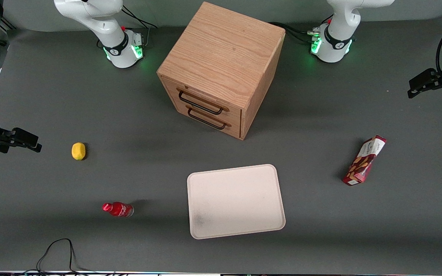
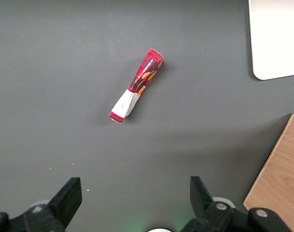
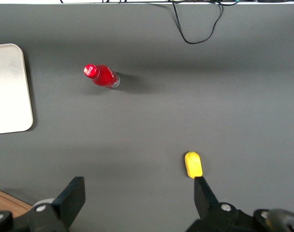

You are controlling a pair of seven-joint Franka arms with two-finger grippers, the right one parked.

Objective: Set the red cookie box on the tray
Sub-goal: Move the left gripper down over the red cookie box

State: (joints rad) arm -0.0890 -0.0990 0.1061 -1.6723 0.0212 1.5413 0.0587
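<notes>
**Red cookie box lies on the worktop, apart from the tray**

The red cookie box (image 1: 364, 160) lies flat on the grey worktop (image 1: 320, 214), toward the working arm's end, well apart from the tray (image 1: 236, 201). The gripper (image 2: 133, 195) hovers high above the box, fingers (image 2: 67, 198) spread wide, holding nothing.

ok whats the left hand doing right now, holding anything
Left hand: open and empty, up above the grey table, apart from the long slim dark-red cookie box lying on it.

Tray (image 2: 274, 38) & claw (image 2: 132, 200) cut by wrist-view edges; box (image 2: 135, 87) print prob. unreadable.
</notes>
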